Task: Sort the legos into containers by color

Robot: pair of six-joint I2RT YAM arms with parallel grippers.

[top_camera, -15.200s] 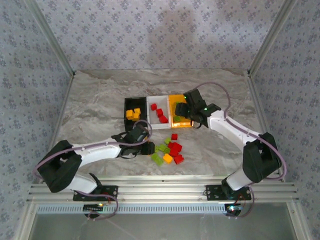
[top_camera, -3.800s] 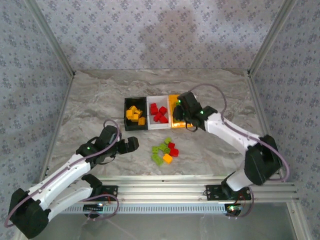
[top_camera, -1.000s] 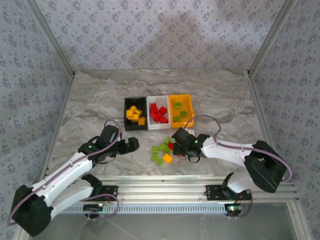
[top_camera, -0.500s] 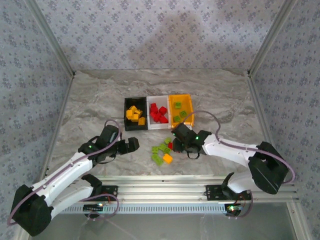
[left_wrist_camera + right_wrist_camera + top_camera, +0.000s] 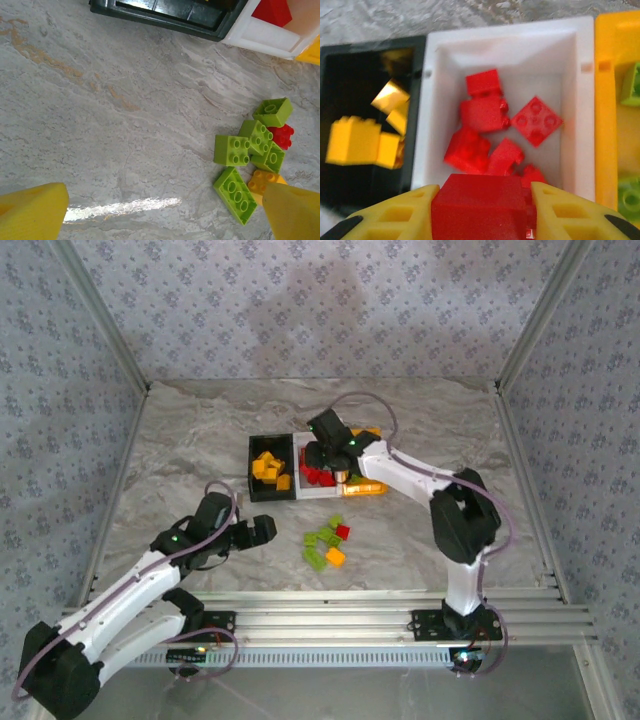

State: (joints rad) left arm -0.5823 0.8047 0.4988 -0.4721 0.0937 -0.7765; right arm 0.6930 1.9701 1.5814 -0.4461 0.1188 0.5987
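Right hand [image 5: 480, 212] clamped on red lego [image 5: 479, 197], poised above white bin [image 5: 510, 35]. Left hand [image 5: 258, 530] spread wide, near loose pile [image 5: 325, 543] on table [image 5: 125, 100]. Risks: off-centre release, bounce off heaped reds [image 5: 485, 135] into black bin [image 5: 350, 52] or orange bin [image 5: 612, 30]; lego clinging to pad.

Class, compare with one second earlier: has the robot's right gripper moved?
Yes. The right gripper has travelled from the loose brick pile back to above the white rectangular plastic bin.

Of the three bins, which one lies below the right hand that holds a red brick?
The white bin, the middle one between the black bin and the orange bin; it alone contains red bricks.
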